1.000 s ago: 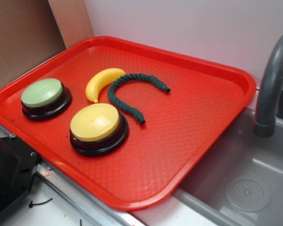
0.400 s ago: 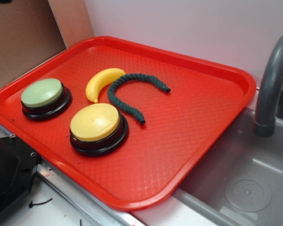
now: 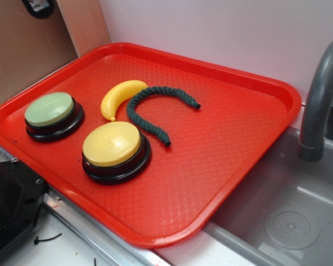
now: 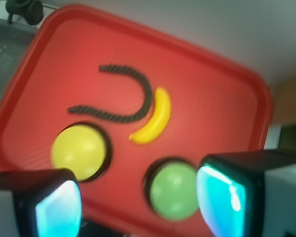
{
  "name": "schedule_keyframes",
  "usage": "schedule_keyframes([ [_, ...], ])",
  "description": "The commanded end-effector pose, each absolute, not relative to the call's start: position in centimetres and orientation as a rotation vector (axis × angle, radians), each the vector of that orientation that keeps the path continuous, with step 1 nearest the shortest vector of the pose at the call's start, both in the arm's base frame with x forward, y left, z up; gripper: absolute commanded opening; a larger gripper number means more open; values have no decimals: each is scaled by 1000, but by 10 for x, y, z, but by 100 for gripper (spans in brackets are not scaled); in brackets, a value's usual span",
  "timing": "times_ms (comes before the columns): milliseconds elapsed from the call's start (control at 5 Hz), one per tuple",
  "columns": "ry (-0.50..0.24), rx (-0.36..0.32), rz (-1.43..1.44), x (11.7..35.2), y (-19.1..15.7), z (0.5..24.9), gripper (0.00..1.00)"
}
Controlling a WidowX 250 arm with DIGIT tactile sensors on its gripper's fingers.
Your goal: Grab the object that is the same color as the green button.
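The dark green twisted rope piece [image 3: 155, 108] lies curved on the red tray [image 3: 233, 138], beside a yellow toy banana [image 3: 121, 97]; it also shows in the wrist view [image 4: 130, 98]. The pale green button [image 3: 50, 109] on its black base sits at the tray's left, and shows in the wrist view [image 4: 175, 191]. My gripper [image 4: 140, 207] is open and empty, high above the tray's left side, its cyan pads [image 4: 219, 197] wide apart. Only a dark bit of it [image 3: 40, 6] shows at the exterior view's top left.
A yellow dome button [image 3: 112, 145] on a black base sits in front of the rope. A grey faucet [image 3: 321, 94] and sink basin [image 3: 291, 221] lie right of the tray. A cardboard wall [image 3: 28, 50] stands behind left.
A dark part of the gripper has come into the exterior view at the top left corner. The objects on the tray have not moved.
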State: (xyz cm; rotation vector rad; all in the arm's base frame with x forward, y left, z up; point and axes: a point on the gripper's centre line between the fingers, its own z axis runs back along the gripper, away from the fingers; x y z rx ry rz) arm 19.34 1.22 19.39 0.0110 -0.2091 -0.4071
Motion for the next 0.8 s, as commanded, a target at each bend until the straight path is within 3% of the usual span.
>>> schedule_keyframes([
  [0,-222,54,-538,255,5,145,100],
  [200,-189,56,-527,272,1,119,100],
  [400,-94,54,-518,294,-8,75,100],
  [600,-44,98,-516,298,-7,57,100],
])
